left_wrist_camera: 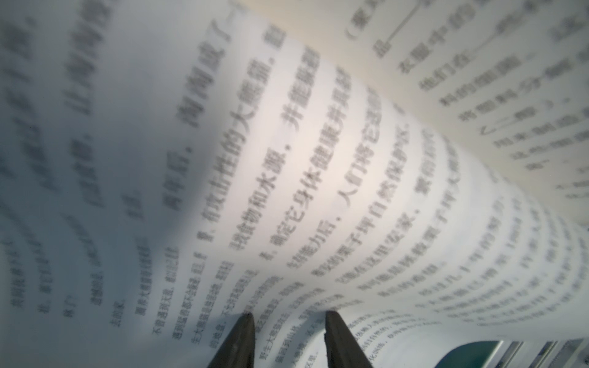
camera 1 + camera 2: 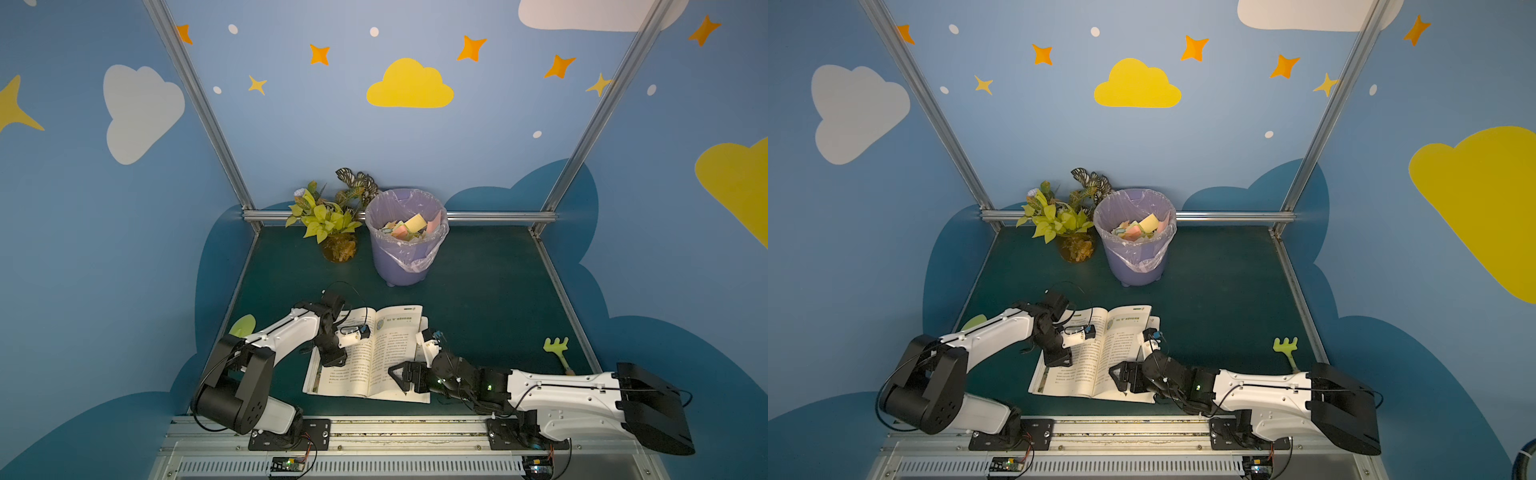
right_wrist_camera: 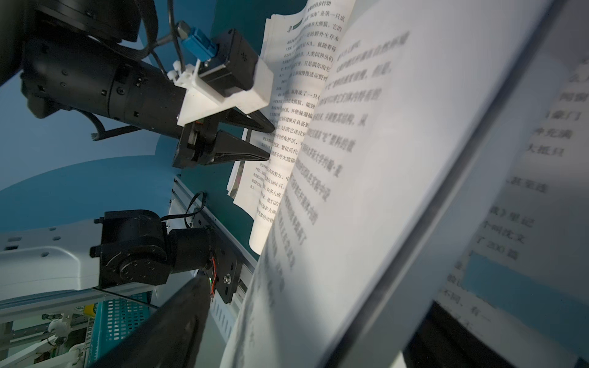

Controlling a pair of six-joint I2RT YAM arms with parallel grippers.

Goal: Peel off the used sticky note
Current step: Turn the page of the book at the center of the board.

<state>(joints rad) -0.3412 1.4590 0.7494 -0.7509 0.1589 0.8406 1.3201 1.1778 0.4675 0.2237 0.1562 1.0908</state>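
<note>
An open book [image 2: 395,332] [image 2: 1121,340] lies near the table's front edge. The used sticky note shows as a light blue strip on the printed page at the right of the right wrist view. My left gripper [image 2: 332,357] [image 1: 290,315] is over the book's left page, with its fingers [image 3: 267,156] a little apart and the tips against the paper, holding nothing. My right gripper [image 2: 399,378] [image 3: 318,293] reaches in at the book's lower right. It stands wide open with lifted, curving pages [image 3: 366,191] between its two fingers; it does not pinch them.
A purple lined bin [image 2: 399,266] holding several coloured notes stands behind the book, with a potted plant [image 2: 324,216] to its left. A green toy rake [image 2: 557,349] lies at the right, and a pale green flat piece [image 2: 243,325] lies at the left edge.
</note>
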